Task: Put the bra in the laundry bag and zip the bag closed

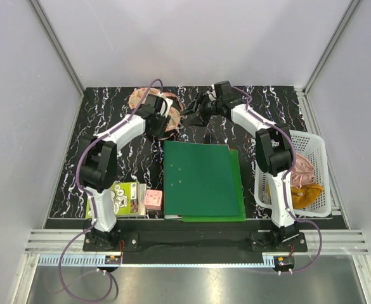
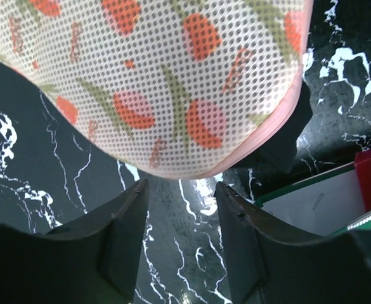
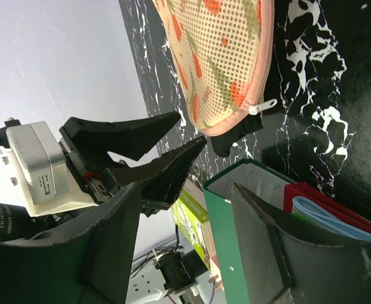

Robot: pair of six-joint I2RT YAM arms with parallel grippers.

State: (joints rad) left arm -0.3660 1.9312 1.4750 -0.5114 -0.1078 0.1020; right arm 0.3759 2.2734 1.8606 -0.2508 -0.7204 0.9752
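Green binder mid-table; white basket right, holding pink cloth, orange cloth; pink block beside booklet.

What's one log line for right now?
laundry bag: looks unzipped | left end effector: open | right end effector: open

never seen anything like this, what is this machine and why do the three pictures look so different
It is a robot: a left arm and a right arm bolted to the near edge of a table. The wide picture looks down from above. The other two come from a camera on each wrist, so that arm's own fingers show at the bottom. On the table lie a watermelon-print bag, a green binder, a book and a white basket. The left hand and the right hand are open near the bag, holding nothing.
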